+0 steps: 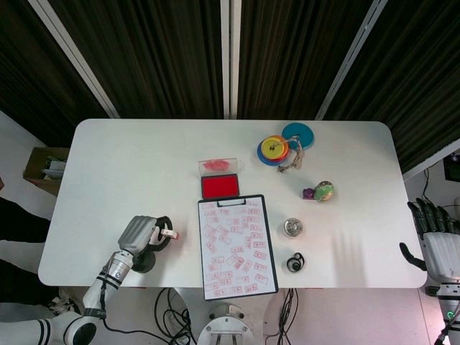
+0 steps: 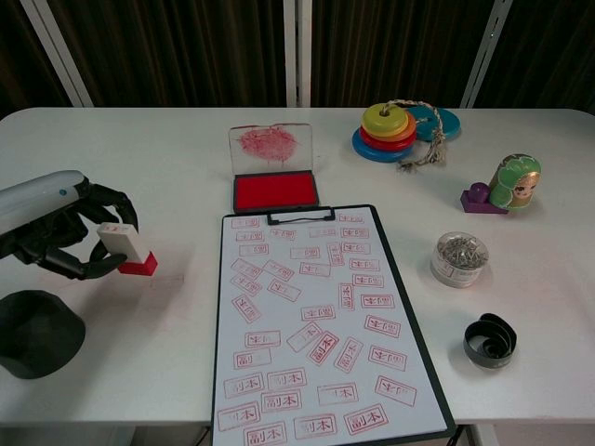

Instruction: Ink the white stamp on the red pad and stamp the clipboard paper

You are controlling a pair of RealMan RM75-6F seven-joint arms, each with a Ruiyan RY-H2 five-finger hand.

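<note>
White table (image 2: 186, 167) against dark curtains. At lower left, left hand (image 2: 58, 237) clamps the stamp (image 2: 125, 249), its red face low over the tabletop, well left of the clipboard (image 2: 316, 325). Red pad (image 2: 274, 191) lies above the clip. Right hand (image 1: 435, 237), far right edge, fingers apart, holds nothing.

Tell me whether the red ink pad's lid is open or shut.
Open: the ink pad shows its bare red surface, and its clear, ink-smeared lid stands raised behind it.
</note>
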